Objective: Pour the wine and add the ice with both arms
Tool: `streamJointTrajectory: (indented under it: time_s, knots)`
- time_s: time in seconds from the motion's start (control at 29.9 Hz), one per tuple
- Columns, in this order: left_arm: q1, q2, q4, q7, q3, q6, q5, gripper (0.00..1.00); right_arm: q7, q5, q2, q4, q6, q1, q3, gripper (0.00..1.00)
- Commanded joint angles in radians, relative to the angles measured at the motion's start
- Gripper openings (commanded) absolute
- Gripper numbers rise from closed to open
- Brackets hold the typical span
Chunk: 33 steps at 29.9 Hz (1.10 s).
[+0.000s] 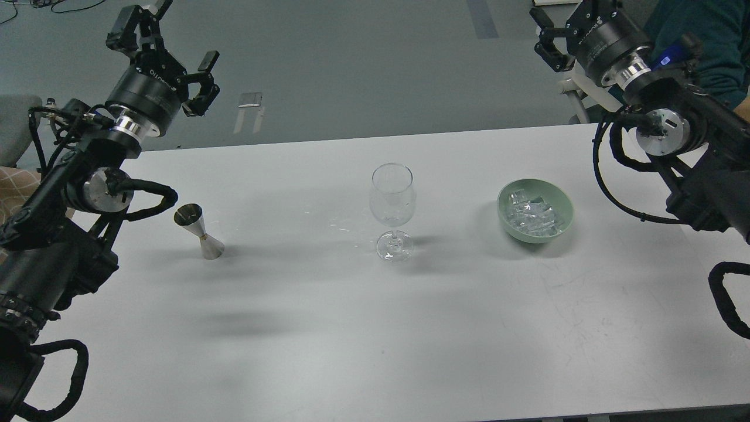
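Observation:
A clear stemmed glass [392, 205] stands upright at the table's middle; I cannot tell if it holds any liquid. A small steel jigger [199, 231] stands to its left, and I cannot see into it. A few clear drops [344, 224] lie on the table left of the glass. A green bowl [561, 202] to the right holds a pile of clear ice cubes [533, 212]. My left gripper [167, 53] is open and empty, raised beyond the table's far left edge. My right gripper [546, 36] is open and empty, raised at the far right.
The white table [351, 328] runs across the view, with grey floor beyond its far edge. A person in a teal top [703, 35] is behind my right arm. A grey seat edge [14, 126] shows at far left.

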Motion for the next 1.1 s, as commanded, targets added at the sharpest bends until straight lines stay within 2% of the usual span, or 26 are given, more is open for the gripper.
streamJointTrajectory:
  time_s: [0.0, 0.1, 0.43, 0.74, 1.07]
  knots:
    - [-0.003, -0.003, 0.023, 0.002, -0.011, 0.021, -0.006, 1.00, 0.003, -0.001, -0.003, -0.004, -0.001, 0.004, -0.001, 1.00]
    - [-0.005, -0.008, 0.024, 0.000, -0.016, 0.050, -0.010, 1.00, -0.001, -0.001, -0.003, -0.013, -0.001, 0.010, -0.003, 1.00]
    - [-0.017, -0.007, 0.018, -0.013, -0.016, 0.044, -0.060, 1.00, 0.000, 0.001, 0.003, -0.010, -0.004, 0.001, -0.001, 1.00]
    - [-0.002, -0.003, -0.084, 0.022, -0.011, 0.060, -0.060, 1.00, 0.003, 0.001, 0.008, -0.002, -0.004, -0.005, 0.000, 1.00]
    - [-0.002, 0.000, -0.085, 0.049, -0.016, 0.073, -0.061, 1.00, 0.002, 0.001, 0.008, 0.001, -0.006, -0.005, -0.001, 1.00]
